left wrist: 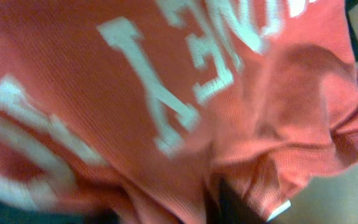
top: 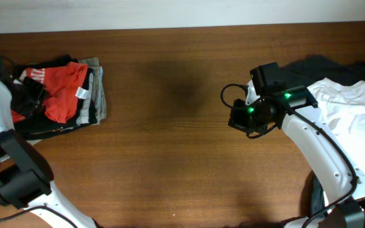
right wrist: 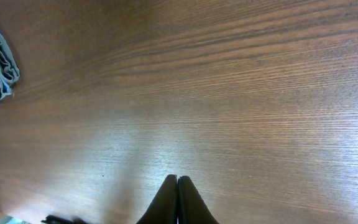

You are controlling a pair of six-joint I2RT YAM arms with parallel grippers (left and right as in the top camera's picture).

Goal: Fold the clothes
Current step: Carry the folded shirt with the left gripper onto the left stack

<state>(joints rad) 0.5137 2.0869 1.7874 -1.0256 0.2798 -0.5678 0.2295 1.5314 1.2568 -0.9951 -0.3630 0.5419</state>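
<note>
Orange-red cotton T-shirt (top: 65,88) lies crumpled at nine o'clock on a folded pile (top: 97,95). I judge it soft, light and limp, best pinched at a hem. My right pincer (right wrist: 177,198) is pressed together; my left pincer (top: 32,96) is partly open.

A broad brown wooden tabletop (top: 170,158) with a fine, straight grain running along its length fills nearly the whole overhead view. Along its far edge runs a narrow pale off-white strip of wall (top: 170,12), evenly lit and featureless. Light falls softly from above: a dim, blurred shadow darkens the wood near the far middle, and in the right wrist view a pale sheen lies across the grain.
</note>
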